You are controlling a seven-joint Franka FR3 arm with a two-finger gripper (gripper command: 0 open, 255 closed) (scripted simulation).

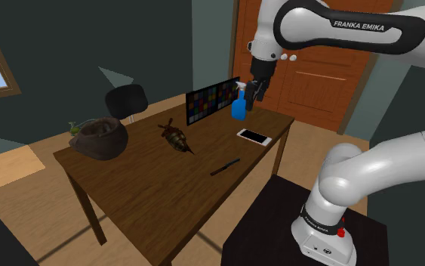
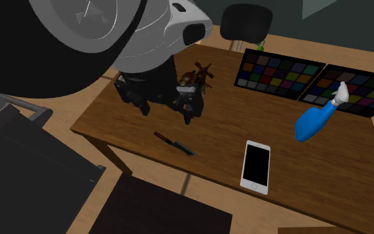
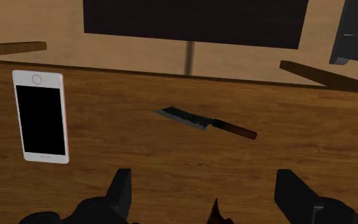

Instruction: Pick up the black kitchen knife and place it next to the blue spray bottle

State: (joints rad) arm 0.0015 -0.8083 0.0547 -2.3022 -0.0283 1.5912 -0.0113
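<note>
1. Presently, knife: lies flat on the table near the edge closest to the stand. It has a dark blade and a reddish-brown handle. Nothing touches it.
2. Gripper: hangs above the table, fingers spread wide with nothing between them. The knife lies on the wood beneath, well apart from both fingers.
3. Phone: white, dark screen up, flat on the table between knife and bottle.
4. Bottle: blue with a white top, just in front of the chart, well apart from the knife.
5. Chart: a dark panel of coloured squares, propped at the table's far side.
6. Brown spiky object: near the table's middle; kind cannot be told.
7. Dark bowl-like object: at the table's end on the shoulder view's left.
8. Chair: black, behind the table.
</note>
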